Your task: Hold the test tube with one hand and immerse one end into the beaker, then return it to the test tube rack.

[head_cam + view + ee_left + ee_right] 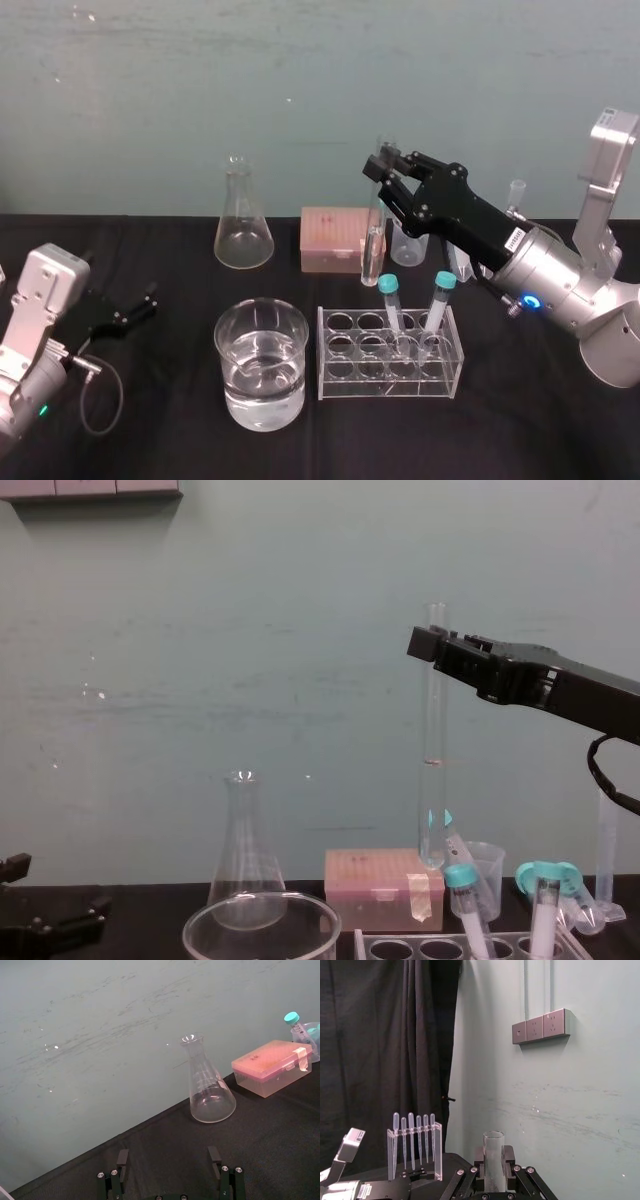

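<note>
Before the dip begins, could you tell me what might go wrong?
The right gripper pinches the test tube near its lip, so the long glass below could tilt or slip. Its bottom hangs barely above the teal-capped tubes in the test tube rack; moving toward the beaker could clip them. The left gripper lies parked, open.

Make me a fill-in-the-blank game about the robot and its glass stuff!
1. The right gripper is shut on the tall ____, holding it upright above the table.
2. The beaker stands on the robot's ____ of the test tube rack.
3. ____ teal-capped tubes stand in the test tube rack.
4. The left gripper, parked low at the left, has its fingers ____.
Missing words: test tube; left; two; open.
</note>
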